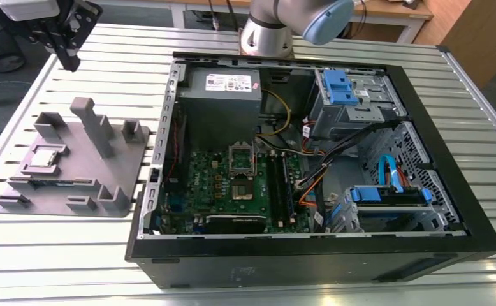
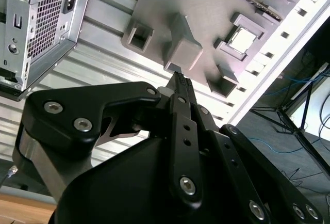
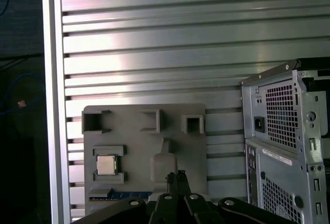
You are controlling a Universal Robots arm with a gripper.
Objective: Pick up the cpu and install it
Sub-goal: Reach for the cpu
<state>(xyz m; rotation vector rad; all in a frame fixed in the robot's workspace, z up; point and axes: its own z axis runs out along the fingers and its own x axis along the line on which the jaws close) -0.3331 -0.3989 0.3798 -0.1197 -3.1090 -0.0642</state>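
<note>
The cpu (image 1: 46,158) is being cradled, shiny face up, in a square pocket of the grey plastic holder (image 1: 103,166), toward the holder's nine o'clock edge in the exterior view. The holder is being carried by the slatted desk (image 1: 129,38), at nine o'clock of the open computer case (image 1: 316,268). The tool (image 1: 67,62) is being held in the air at twelve o'clock of the holder, apart from it, its fingers pressed together with nothing between them

A slatted metal table (image 1: 61,268) bears a grey holder (image 1: 127,156) and an open computer case (image 1: 316,258).
</note>
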